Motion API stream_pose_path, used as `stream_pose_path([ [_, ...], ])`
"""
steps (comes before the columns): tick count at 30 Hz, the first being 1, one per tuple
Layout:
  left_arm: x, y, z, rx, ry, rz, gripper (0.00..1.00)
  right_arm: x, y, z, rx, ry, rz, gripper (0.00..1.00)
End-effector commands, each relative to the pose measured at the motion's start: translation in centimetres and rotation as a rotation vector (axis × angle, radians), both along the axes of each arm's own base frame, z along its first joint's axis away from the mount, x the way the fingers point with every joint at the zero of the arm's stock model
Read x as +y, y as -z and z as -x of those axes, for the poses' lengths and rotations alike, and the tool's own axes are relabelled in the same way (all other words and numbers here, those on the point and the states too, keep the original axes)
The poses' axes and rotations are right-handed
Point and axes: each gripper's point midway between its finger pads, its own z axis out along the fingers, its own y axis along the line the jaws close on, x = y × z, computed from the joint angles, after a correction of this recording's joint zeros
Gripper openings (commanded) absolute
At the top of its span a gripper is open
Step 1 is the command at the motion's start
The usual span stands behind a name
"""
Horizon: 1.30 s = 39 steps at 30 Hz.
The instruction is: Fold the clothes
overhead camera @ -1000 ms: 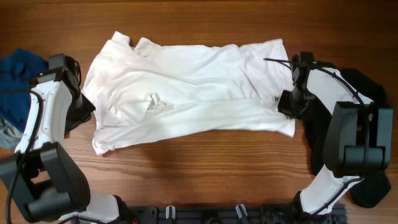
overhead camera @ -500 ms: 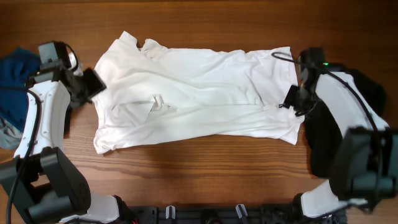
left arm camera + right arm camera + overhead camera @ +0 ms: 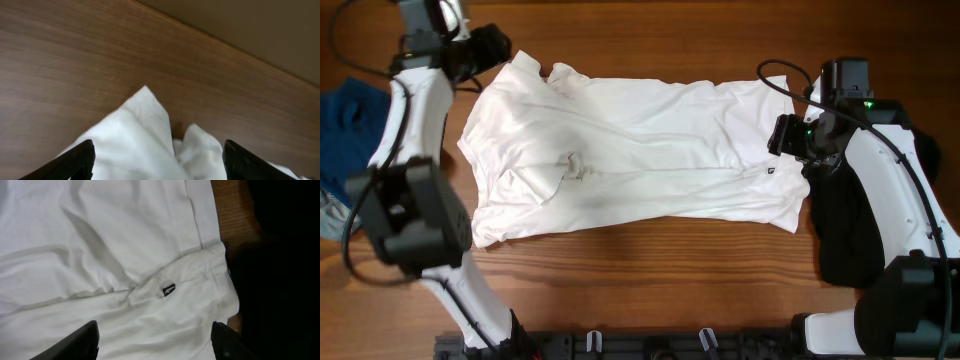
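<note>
Overhead view: a white T-shirt [image 3: 630, 150] lies spread and wrinkled across the middle of a wooden desk [image 3: 650, 270], its long axis running left to right. A small dark tag [image 3: 770, 171] sits on the fabric near the shirt's right edge. A blue garment [image 3: 345, 130] lies at the desk's left edge, apart from the shirt. A black garment [image 3: 850, 230] lies at the right, just beside the shirt's right edge and partly beneath the right arm.

The left end effector [image 3: 488, 45] is at the shirt's upper-left corner. Left wrist view: the left end effector [image 3: 160, 165] has its two fingers wide apart, with a pointed corner of white fabric [image 3: 140, 130] lying between them on the bare desk [image 3: 75, 65]. Whether the fingers touch the cloth cannot be told.

The right end effector [image 3: 782, 137] is over the shirt's right edge, above the tag. Right wrist view: the right end effector [image 3: 152, 340] is likewise spread apart and holds nothing. Below it lie the white fabric, the tag [image 3: 168, 289] and, to the right, the black garment [image 3: 280, 280].
</note>
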Motion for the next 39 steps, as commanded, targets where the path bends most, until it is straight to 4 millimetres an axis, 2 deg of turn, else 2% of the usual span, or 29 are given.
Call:
stream_pose_path([
  [1,-1.0,3.5,-2.0,-0.006,0.044,-0.007,0.82,0.5,-0.9,-0.2,-0.025,-0.027,-0.018,0.72],
  [3,-1.0,5.7,-2.6,-0.003,0.044,-0.008,0.81,0.5,-0.9,-0.2,-0.021,-0.027,-0.018,0.72],
  [7,-0.3,8.3,-3.4,-0.001,0.023,-0.036,0.8,0.5,-0.9,0.0,-0.014,-0.025,-0.019,0.72],
  [13,0.0,11.0,-3.9,0.008,0.015,-0.044,0.8,0.5,-0.8,0.2,-0.007,-0.025,-0.019,0.72],
  [15,-0.2,11.9,-3.5,0.032,0.021,-0.033,0.77,0.5,-0.8,0.2,-0.006,-0.024,-0.019,0.72],
  [17,-0.8,12.6,-2.8,0.067,0.036,-0.014,0.63,0.5,-0.8,0.0,-0.013,-0.024,-0.019,0.72],
  [18,-1.1,13.0,-2.3,0.095,0.042,-0.007,0.47,0.5,-0.9,-0.2,-0.022,-0.024,-0.019,0.72],
  [19,-1.2,13.3,-1.9,0.115,0.044,-0.004,0.22,0.5,-1.0,-0.5,-0.037,-0.024,-0.018,0.71],
  [20,-1.3,13.5,-1.5,0.135,0.044,0.0,0.04,0.5,-1.1,-0.9,-0.054,-0.024,-0.017,0.69],
  [21,-1.6,13.7,-1.1,0.151,0.054,0.015,0.04,0.4,-1.3,-1.5,-0.078,-0.025,-0.016,0.68],
  [24,-1.6,13.4,-0.4,0.18,0.038,0.09,0.04,0.5,-1.7,-2.9,-0.135,-0.028,-0.019,0.68],
  [26,-1.6,12.0,-0.4,0.175,0.014,0.179,0.04,0.8,-2.1,-3.9,-0.145,-0.042,-0.035,0.7],
  [29,-1.6,8.8,-0.5,0.136,0.014,0.313,0.04,0.7,-2.8,-6.2,-0.147,-0.086,-0.019,0.72],
  [32,-2.0,5.4,-0.4,0.093,0.048,0.42,0.04,0.2,-2.9,-10.4,-0.164,-0.103,0.011,0.76],
  [33,-2.3,4.7,-0.3,0.086,0.065,0.439,0.04,-0.1,-2.6,-12.4,-0.183,-0.096,0.028,0.76],
  [35,-2.5,4.6,0.2,0.106,0.066,0.45,0.04,-0.8,-1.4,-15.6,-0.219,-0.083,0.052,0.76],
  [36,-2.6,4.8,0.5,0.122,0.064,0.454,0.04,-0.9,-0.8,-16.4,-0.225,-0.079,0.052,0.77],
  [39,-2.8,5.4,1.5,0.178,0.052,0.469,0.04,-2.1,2.9,-18.7,-0.214,-0.018,0.066,0.76],
])
